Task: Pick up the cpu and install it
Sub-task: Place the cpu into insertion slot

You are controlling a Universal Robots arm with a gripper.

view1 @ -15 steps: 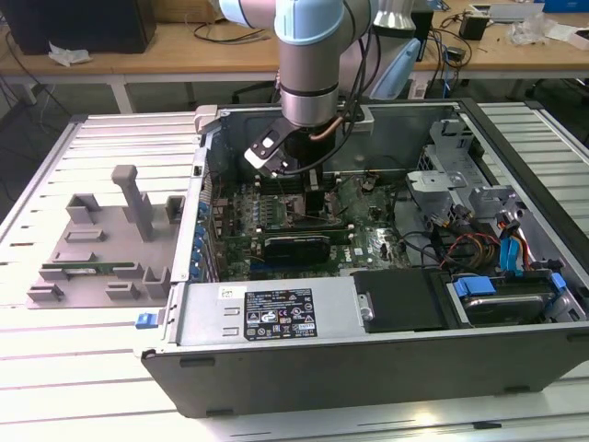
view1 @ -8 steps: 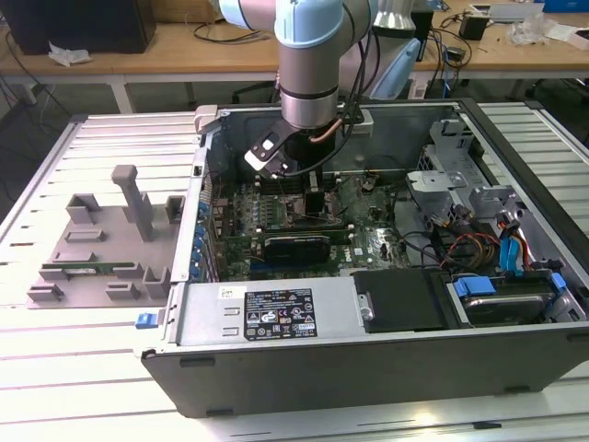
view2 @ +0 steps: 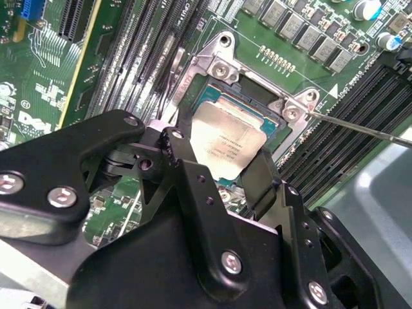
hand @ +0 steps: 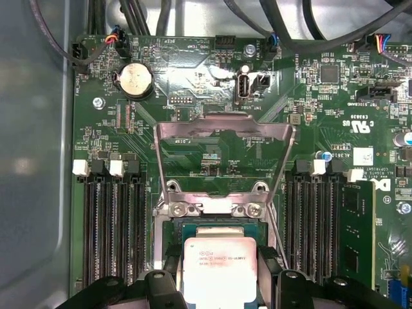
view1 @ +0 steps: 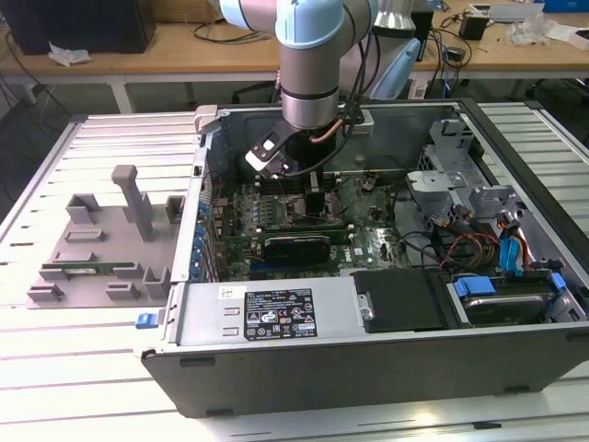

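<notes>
The arm reaches down into the open computer case, well inside its walls, at the upper middle of the exterior view. In the second wrist view the gripper has its jaws pinching the cpu on two opposite edges, a black finger pressed to each side. The chip sits squarely over the socket – whether it is seated or just above it cannot be told.

In the first wrist view the hinged load plate stands raised, so the opening over the socket is free. Banks of memory slots run close along both sides of the socket, and a green memory stick stands in the outer bank. A thin lever rod slants just beside one socket corner.

The gripper's black body hides the near half of the socket but the chip's near edge shows between the fingers. Cables crowd the case toward the exterior view's right – a grey fixture tray lies outside, at its left.
</notes>
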